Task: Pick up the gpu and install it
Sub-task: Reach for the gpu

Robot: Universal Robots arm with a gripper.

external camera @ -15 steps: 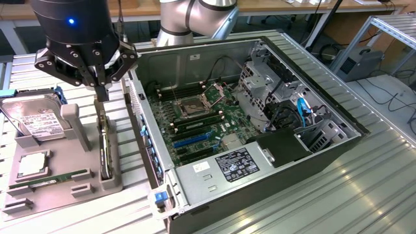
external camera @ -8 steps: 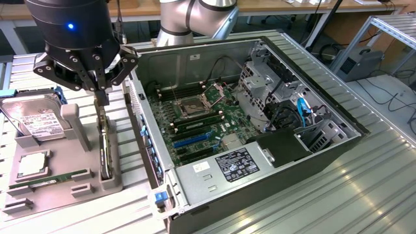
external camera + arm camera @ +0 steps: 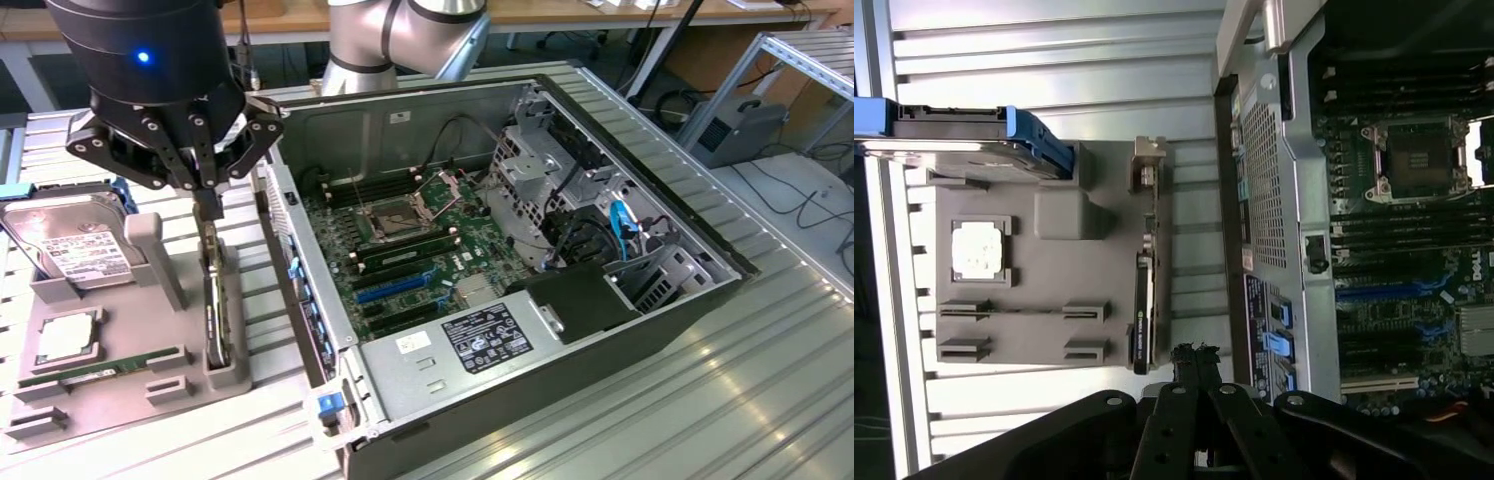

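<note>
Over the grey holder (image 3: 1054,270) on the worktop (image 3: 694,400), toward nine o'clock in the exterior view, the claw (image 3: 207,205) hangs with its fingers pinched together and nothing between them. Directly beneath it the gpu (image 3: 214,300) stands on its long edge in the holder's slot, a thin dark card with its length running from twelve to six o'clock. The closed tips sit at the card's twelve o'clock end. From the wrist view the card appears to lie just beside the tips rather than between them, though I cannot tell whether they brush its top edge.

At nine o'clock of the card a hard drive (image 3: 74,250) leans in its own cradle, and a green memory stick (image 3: 104,367) lies toward seven o'clock. At three o'clock the open computer case (image 3: 400,120) shows its motherboard (image 3: 414,250), with no card seated in its blue slot (image 3: 394,283).

The card is probably light and stiff but fragile. I judge the exposed top edge the place to pinch it, on bare board, leaving the contact edge alone. Being thin and smooth, it could twist in a narrow grip unless held near its middle.
</note>
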